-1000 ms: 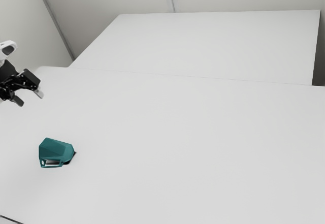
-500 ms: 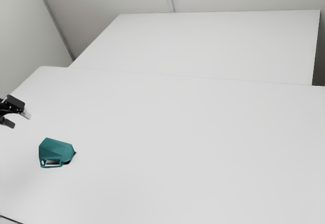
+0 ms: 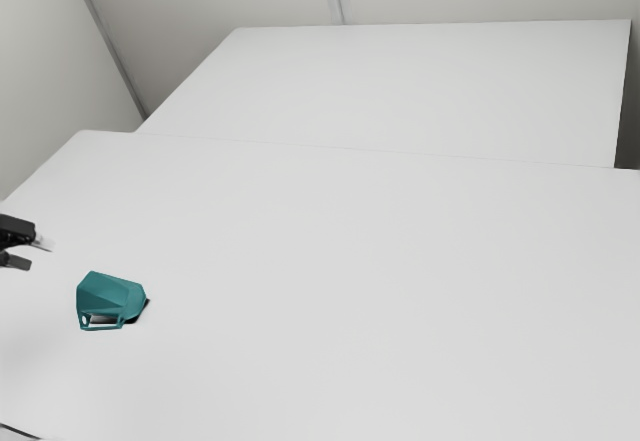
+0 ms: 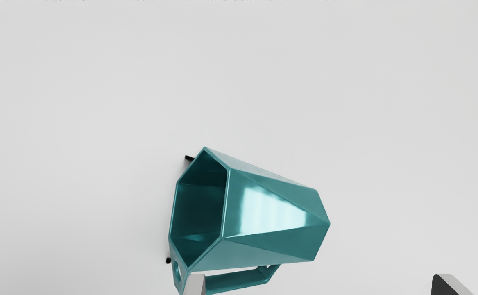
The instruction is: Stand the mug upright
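While the black gripper (image 3: 36,255) hangs in at the exterior view's left edge with its two fingers parted wide and nothing held between them, I can see the teal mug (image 3: 110,298) lying on its side on the white table (image 3: 360,291), near those fingertips but apart from them. From the hand's own camera I get a look right into its dark, angular mouth (image 4: 200,213), and one fingertip (image 4: 195,285) crosses in front of the handle (image 4: 239,281), close to the rim.
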Robot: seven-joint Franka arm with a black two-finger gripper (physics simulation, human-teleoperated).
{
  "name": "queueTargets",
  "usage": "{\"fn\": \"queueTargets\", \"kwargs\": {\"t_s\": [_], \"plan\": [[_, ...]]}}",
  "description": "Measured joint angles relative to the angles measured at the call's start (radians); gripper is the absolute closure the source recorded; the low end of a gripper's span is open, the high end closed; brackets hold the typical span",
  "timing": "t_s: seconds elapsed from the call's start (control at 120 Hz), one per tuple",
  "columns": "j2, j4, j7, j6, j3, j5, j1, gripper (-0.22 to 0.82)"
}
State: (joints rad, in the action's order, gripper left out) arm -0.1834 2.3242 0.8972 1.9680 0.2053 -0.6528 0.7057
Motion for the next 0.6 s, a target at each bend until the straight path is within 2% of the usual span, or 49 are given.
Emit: {"fn": "queueTargets", "kwargs": {"t_s": [0.392,0.6], "plan": [[0.146,-0.025,0.198,0.002,0.016,-0.155,0.005,0.0],[0.183,-0.036,0.255,0.001,0.016,-0.188,0.004,0.0]]}}
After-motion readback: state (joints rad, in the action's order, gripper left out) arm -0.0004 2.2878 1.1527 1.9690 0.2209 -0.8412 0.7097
